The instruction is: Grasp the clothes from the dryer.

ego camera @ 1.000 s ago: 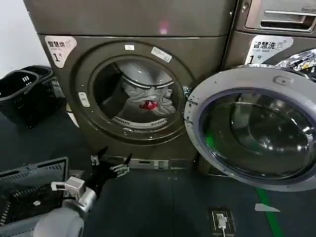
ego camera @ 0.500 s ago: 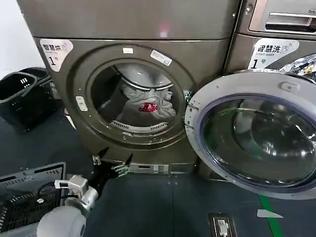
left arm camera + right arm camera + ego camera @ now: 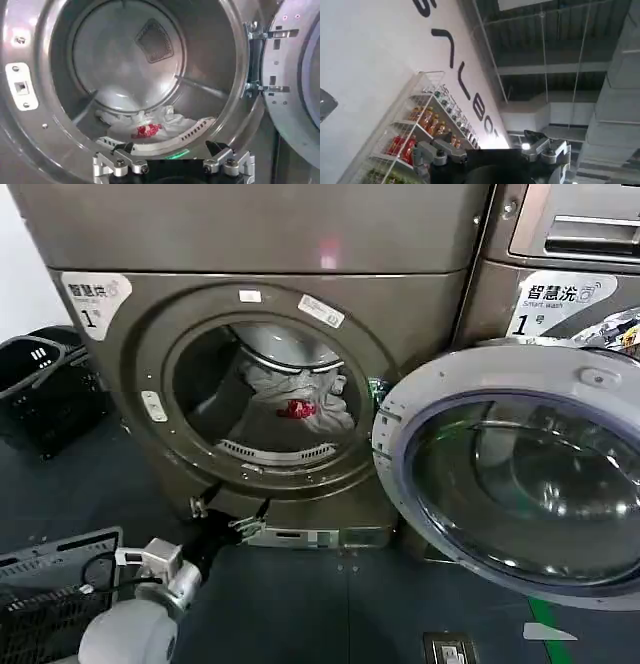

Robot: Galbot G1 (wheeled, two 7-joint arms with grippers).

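Observation:
The bronze-brown dryer (image 3: 410, 299) stands with its porthole open. Inside the drum lie the clothes (image 3: 300, 389), a white and light-grey bundle with a small red patch. My left gripper (image 3: 235, 506) hangs low in front of the dryer, just under the porthole rim, open and empty. In the left wrist view the clothes (image 3: 165, 122) rest at the drum's bottom (image 3: 220, 60), beyond my left gripper (image 3: 170, 148), whose fingers stand wide apart. My right gripper (image 3: 481, 145) is open, holds nothing, and points up toward a wall and ceiling.
The dryer's round glass door (image 3: 520, 474) is swung open to the right, in front of the neighbouring machine (image 3: 560, 254). Black baskets (image 3: 40, 379) sit on the floor at left. A grey crate (image 3: 50, 584) lies by my left arm. A bottle shelf (image 3: 415, 135) lines the wall.
The dryer has grown larger in the head view and the porthole is closer. My left gripper has moved forward, up against the dryer's lower front, still open.

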